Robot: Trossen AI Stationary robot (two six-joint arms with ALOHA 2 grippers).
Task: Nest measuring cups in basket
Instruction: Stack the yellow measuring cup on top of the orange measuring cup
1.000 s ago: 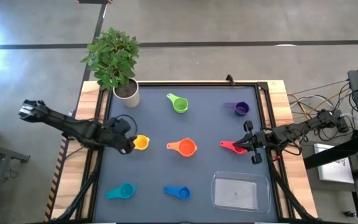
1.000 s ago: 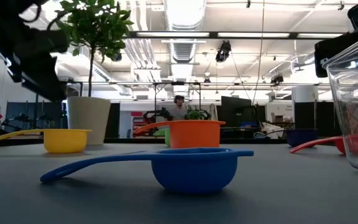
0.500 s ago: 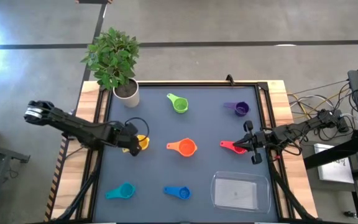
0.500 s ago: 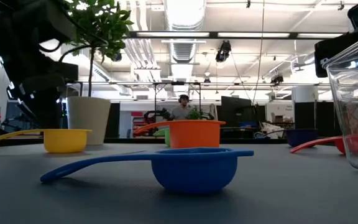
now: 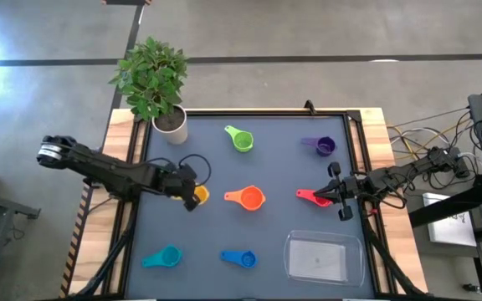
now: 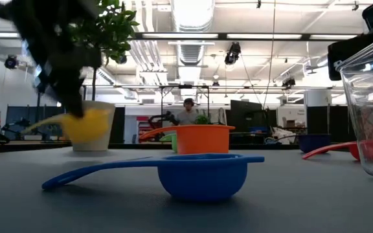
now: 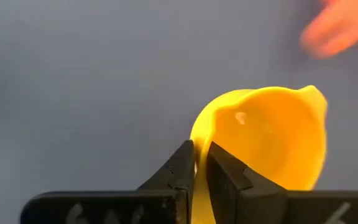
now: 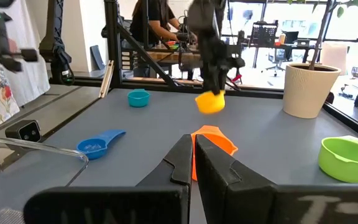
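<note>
While my left gripper hangs over the mat's left-centre, its two fingers are pinched tight on the rim of the yellow cup, and the bowl swings clear of the table, as the low view shows with the cup hanging in the air. My wrist camera looks past the clamped fingers straight into the yellow bowl.

My right gripper waits at the right edge, fingers pressed together on nothing, with the red cup lying just beside it.

The orange cup sits in the middle of the mat, near the lifted yellow one but not touching it. The green cup lies toward the far side, the purple cup at far right. Along the near edge lie the teal cup and the blue cup. The basket, clear and holding no cups, stands at the near right corner, well apart from my load. A potted plant stands at the far left corner.
</note>
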